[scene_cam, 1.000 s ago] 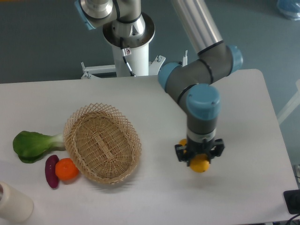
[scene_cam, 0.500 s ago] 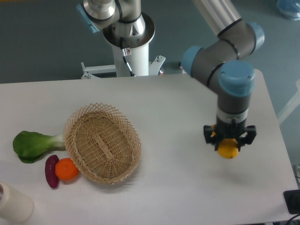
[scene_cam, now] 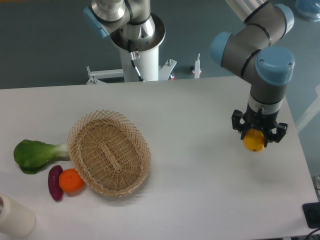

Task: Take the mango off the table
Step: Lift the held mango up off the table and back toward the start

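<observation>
Camera view: jaws clamp the mango (scene_cam: 254, 141), its top hidden by the gripper (scene_cam: 258, 131).

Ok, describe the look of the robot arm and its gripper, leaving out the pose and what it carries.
The arm has silver-grey tubular links, dark grey joint housings and light blue round end caps. Its wrist is a grey cylinder with a pale band. The gripper is small and black, with short jaws. A black cable runs down the white base pedestal.
</observation>
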`<state>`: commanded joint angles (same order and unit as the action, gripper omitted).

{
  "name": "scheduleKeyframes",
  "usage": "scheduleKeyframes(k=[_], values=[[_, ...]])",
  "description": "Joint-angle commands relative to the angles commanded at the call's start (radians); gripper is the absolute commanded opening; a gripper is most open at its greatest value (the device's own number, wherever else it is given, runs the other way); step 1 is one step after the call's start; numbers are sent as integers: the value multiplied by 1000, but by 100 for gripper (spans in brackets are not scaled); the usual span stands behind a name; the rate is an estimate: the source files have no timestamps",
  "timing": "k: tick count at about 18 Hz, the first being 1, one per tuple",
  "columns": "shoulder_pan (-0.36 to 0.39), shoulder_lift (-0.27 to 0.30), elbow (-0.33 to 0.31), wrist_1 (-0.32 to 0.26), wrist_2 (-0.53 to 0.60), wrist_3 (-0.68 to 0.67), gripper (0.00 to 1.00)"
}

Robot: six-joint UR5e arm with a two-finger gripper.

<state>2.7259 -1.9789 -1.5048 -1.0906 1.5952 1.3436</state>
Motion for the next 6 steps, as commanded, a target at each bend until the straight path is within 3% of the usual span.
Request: scheduleKeyframes(k=[6], values=[[-5,-6,-3,3,32,5,40]])
